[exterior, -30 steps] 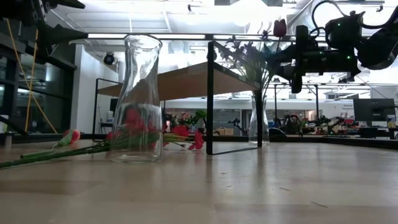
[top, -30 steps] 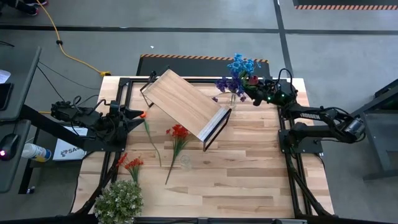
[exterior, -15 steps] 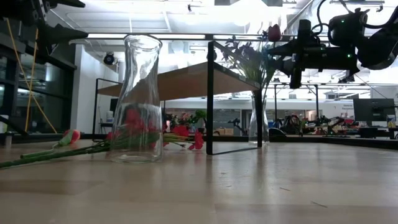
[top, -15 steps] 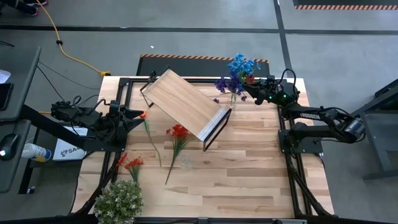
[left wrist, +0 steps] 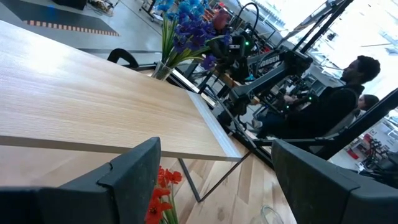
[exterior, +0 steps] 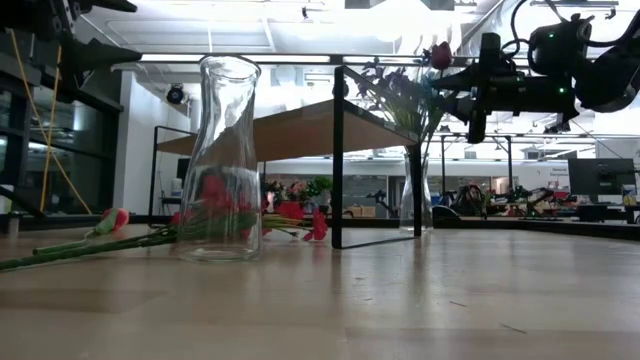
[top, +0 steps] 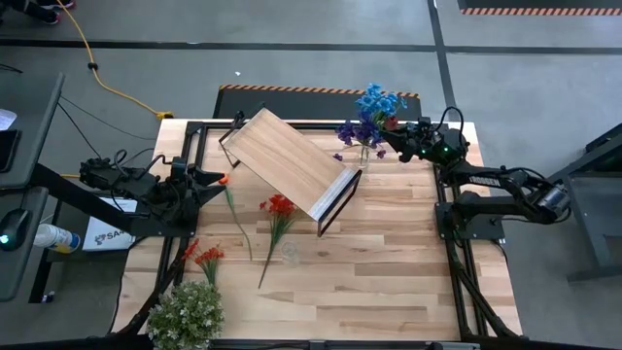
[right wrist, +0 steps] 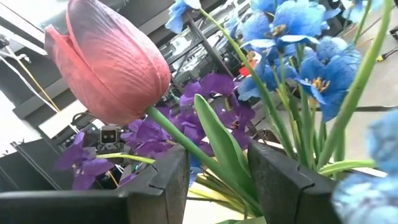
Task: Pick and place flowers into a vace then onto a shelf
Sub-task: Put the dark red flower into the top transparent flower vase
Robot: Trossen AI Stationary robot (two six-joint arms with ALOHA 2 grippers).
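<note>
My right gripper [right wrist: 217,180] holds a dark red tulip [right wrist: 109,62] beside the blue and purple flowers [top: 369,115] that stand in a glass vase [exterior: 415,190] at the far right of the table, just right of the shelf [top: 292,160]. In the low view the tulip's bloom [exterior: 440,52] sits at the height of the bouquet's top. More flowers lie flat on the table: red ones [top: 280,206], orange ones [top: 202,255] and a long-stemmed bud [top: 225,181]. My left gripper [left wrist: 217,180] waits open at the left edge. My right gripper has the tulip's green stem [right wrist: 205,163], a little below the bloom, between its two fingers [right wrist: 163,183]. The fingers come about level from the table's right side. The tulip is lifted clear of the table with its bloom ahead of the fingertips. The stem's lower end is hidden.
An empty glass vase [top: 290,253] stands mid-table near the front. A bushy pale-green clump [top: 185,313] sits at the near left corner. Black frame rails [top: 447,224] run along both sides. People sit beyond the table's right side [left wrist: 348,93].
My right gripper has tipped slightly, and the tulip's bloom has swung a little toward the flowers in the vase. It is still rising slowly.
</note>
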